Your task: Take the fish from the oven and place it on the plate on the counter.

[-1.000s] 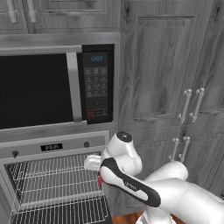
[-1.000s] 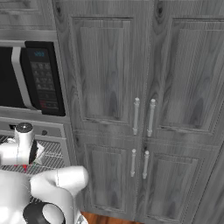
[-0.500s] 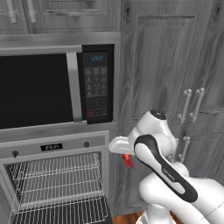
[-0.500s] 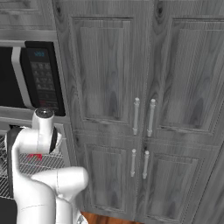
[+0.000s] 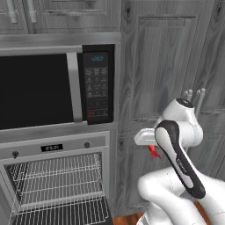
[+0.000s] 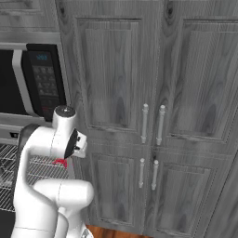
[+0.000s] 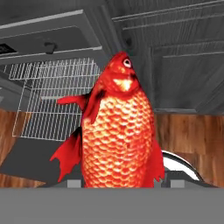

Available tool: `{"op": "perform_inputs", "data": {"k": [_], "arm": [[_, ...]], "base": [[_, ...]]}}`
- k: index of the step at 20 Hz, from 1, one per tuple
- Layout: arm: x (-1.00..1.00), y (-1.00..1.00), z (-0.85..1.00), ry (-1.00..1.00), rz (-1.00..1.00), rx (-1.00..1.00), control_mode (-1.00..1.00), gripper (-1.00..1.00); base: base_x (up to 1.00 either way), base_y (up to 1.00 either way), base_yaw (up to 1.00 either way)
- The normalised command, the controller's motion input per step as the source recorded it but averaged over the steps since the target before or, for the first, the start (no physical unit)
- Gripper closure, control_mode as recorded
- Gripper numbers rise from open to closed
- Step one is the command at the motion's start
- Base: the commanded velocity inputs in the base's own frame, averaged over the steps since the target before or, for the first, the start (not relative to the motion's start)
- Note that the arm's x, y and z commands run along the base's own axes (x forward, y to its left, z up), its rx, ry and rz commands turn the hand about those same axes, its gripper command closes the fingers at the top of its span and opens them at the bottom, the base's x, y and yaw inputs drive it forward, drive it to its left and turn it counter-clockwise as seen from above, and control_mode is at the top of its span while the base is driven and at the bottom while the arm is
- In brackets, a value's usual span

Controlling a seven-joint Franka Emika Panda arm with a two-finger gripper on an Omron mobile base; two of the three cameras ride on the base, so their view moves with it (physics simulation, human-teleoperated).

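Hand view is showing the fish (image 7: 117, 131) right up against the camera, red-orange and scaly, its head pointing away and its tail end sitting down between the gripper's fingers, so the gripper (image 7: 118, 181) is pinching it by the rear of the body. It is hanging in the air out in front of the cabinets, clear of the oven (image 5: 57, 184). Judging by its size, it is looking light and fairly stiff, but the smooth, tapering flanks could be letting it slip or swing, so a hold across the thicker middle would be steadier. In the left base view, a scrap of red is peeking out under the hand (image 5: 153, 151). Farther off to the left, the oven's wire racks (image 5: 59, 178) are standing exposed, below the microwave (image 5: 57, 83).
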Motion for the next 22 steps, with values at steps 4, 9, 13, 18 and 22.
{"op": "perform_inputs", "data": {"k": [4, 9, 13, 18, 22], "arm": [[-0.06, -0.53, 0.71, 0.00, 0.02, -0.21, -1.00, 1.00], [-0.28, -0.05, 0.68, -0.04, 0.03, -0.19, -1.00, 1.00], [-0.43, 0.06, 0.70, -0.07, 0.00, -0.15, -1.00, 1.00], [-0.22, 0.01, 0.29, -0.03, 0.01, -0.03, -1.00, 1.00], [-0.02, 0.00, 0.00, -0.02, 0.00, 0.00, -1.00, 1.00]], "base": [[0.00, 0.00, 0.00], [0.00, 0.00, 0.00], [0.00, 0.00, 0.00], [0.00, 0.00, 0.00], [0.00, 0.00, 0.00]]}}
